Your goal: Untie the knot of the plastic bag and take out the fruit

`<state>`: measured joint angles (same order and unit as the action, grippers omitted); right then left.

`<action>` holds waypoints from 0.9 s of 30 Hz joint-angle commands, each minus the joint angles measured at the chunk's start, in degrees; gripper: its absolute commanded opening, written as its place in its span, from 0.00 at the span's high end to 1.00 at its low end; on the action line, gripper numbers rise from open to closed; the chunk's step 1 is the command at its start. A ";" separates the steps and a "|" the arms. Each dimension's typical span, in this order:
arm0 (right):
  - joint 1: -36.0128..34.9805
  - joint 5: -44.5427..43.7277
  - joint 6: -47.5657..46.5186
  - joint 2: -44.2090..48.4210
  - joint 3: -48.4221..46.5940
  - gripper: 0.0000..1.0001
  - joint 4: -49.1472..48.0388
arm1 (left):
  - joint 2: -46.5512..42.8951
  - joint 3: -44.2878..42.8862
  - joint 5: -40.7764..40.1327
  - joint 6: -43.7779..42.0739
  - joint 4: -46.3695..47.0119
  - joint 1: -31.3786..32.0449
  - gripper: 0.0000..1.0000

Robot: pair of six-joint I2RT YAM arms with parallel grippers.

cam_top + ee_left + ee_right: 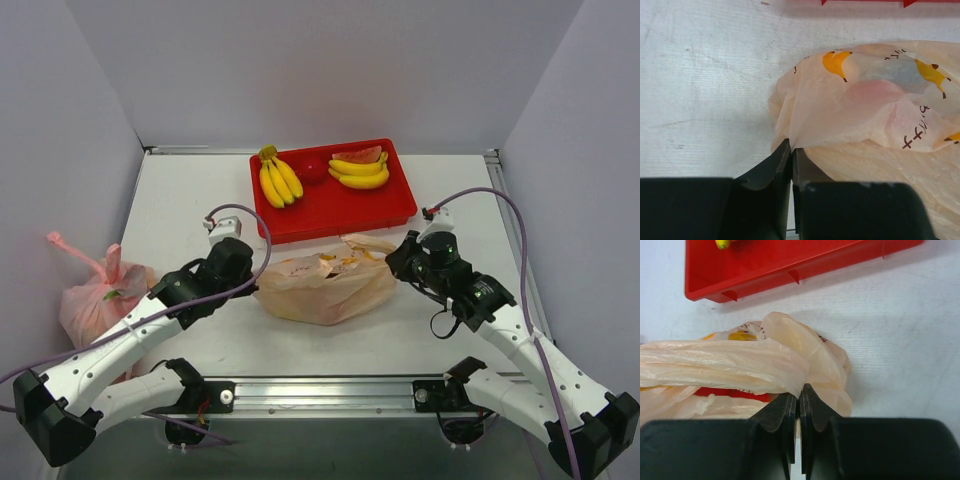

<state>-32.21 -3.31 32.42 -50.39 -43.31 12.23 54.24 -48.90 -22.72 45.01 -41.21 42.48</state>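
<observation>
The peach-orange plastic bag [325, 280] lies on the table just in front of the red tray [400, 205]. My left gripper [256, 283] is shut on the bag's left edge; in the left wrist view the film [860, 105] runs into the closed fingertips [782, 155]. My right gripper [392, 262] is shut on the bag's right end, pinching a bunched fold [790, 365]. A pinkish round shape [875, 92] shows through the film, and something red [730, 392] shows through it in the right wrist view. I cannot make out the knot.
The red tray holds two banana bunches [278, 180] and a watermelon slice [358, 155]. A pink bag [95, 295] with knotted handles lies at the far left by the wall. Walls enclose the table at left, back and right.
</observation>
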 commanded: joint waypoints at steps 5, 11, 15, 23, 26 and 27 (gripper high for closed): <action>-0.31 5.68 2.03 -0.32 -2.39 1.00 -8.71 | 5.70 -14.72 1.62 -7.66 0.34 -0.20 0.29; -0.58 5.51 1.15 -0.15 -3.71 1.00 -10.20 | 7.63 -22.63 1.81 -9.59 0.08 4.88 0.09; -0.75 4.90 0.36 -0.67 -5.12 1.00 -10.21 | 11.06 -26.32 -1.80 -11.18 -0.10 14.89 0.07; -1.81 4.02 -0.08 -1.82 -5.82 1.00 -10.21 | 18.08 -25.72 -8.20 -8.55 -1.15 20.10 0.07; -2.33 3.49 -0.17 -1.64 -5.56 1.00 -10.12 | 20.20 -23.52 -12.33 -4.42 -3.69 20.45 0.07; -2.42 3.49 -0.17 -1.47 -5.21 1.00 -10.21 | 20.55 -21.95 -14.35 -3.28 -4.22 20.45 0.07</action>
<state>-34.02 1.65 32.93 -52.27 -46.94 4.47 73.67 -73.21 -29.69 37.65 -42.50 62.57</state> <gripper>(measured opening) 0.043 0.930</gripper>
